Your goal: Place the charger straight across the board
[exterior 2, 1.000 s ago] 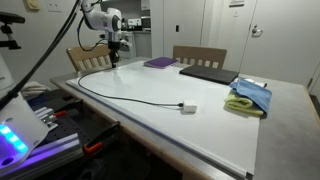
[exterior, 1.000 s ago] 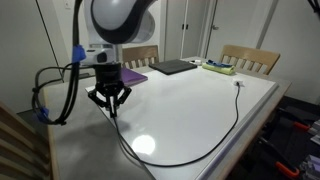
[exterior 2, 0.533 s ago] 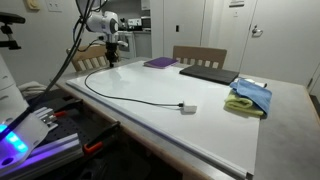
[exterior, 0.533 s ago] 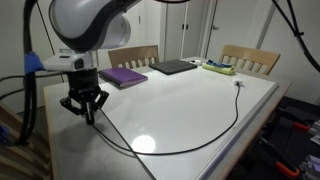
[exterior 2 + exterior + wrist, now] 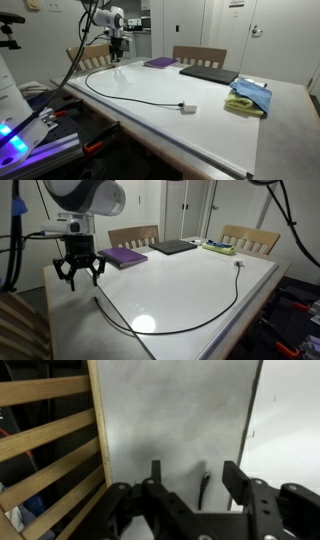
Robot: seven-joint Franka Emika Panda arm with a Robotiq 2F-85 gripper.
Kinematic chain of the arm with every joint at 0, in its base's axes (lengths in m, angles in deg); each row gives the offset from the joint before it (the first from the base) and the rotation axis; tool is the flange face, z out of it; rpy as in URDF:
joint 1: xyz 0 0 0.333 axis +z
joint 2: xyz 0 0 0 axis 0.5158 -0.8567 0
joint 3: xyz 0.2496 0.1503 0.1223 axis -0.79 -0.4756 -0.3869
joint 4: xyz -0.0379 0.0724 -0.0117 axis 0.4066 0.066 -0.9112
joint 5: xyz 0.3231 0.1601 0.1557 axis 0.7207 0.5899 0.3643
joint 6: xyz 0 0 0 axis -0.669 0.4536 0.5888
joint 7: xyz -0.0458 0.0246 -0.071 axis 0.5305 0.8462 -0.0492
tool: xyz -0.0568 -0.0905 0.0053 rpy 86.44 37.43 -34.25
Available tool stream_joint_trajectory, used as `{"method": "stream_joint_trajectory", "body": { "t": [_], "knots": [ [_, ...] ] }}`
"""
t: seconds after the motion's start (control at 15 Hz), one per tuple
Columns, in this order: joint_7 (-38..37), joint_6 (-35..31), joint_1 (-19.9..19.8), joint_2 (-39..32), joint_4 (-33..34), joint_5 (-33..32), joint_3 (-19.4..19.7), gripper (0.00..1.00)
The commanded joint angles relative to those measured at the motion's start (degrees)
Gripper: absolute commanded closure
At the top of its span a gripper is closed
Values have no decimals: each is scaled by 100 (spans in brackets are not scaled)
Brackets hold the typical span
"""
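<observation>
The charger [image 5: 200,319] is a thin black cable that curves over the glossy white board [image 5: 190,280]. Its white plug [image 5: 188,107] rests on the board's near part. The other end [image 5: 204,490] lies on the grey tabletop just off the board's edge [image 5: 249,440]. My gripper [image 5: 82,279] hangs open above that end with nothing in it. In the wrist view the cable tip lies below and between the spread fingers [image 5: 155,470]. The gripper [image 5: 117,55] is at the table's far corner in this exterior view.
A purple book [image 5: 124,256], a dark laptop [image 5: 175,247] and folded cloths [image 5: 250,97] sit on the table's far side. Wooden chairs [image 5: 133,235] stand behind it. A chair's slats [image 5: 50,440] are close beside the table edge under the gripper.
The gripper has opened and let go of the cable end. It has risen and moved outward past the board's edge. The cable end now lies on the grey tabletop.
</observation>
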Motion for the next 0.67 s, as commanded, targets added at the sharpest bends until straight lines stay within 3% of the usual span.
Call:
{"method": "stream_joint_trajectory", "body": {
  "t": [0.0,0.27,0.6],
  "knots": [
    [14,1000,-20,-57,632,487,20,3],
    [-346,1603,-118,3,846,634,-49,0],
    [-583,1589,-201,17,824,807,-128,0]
  ]
}}
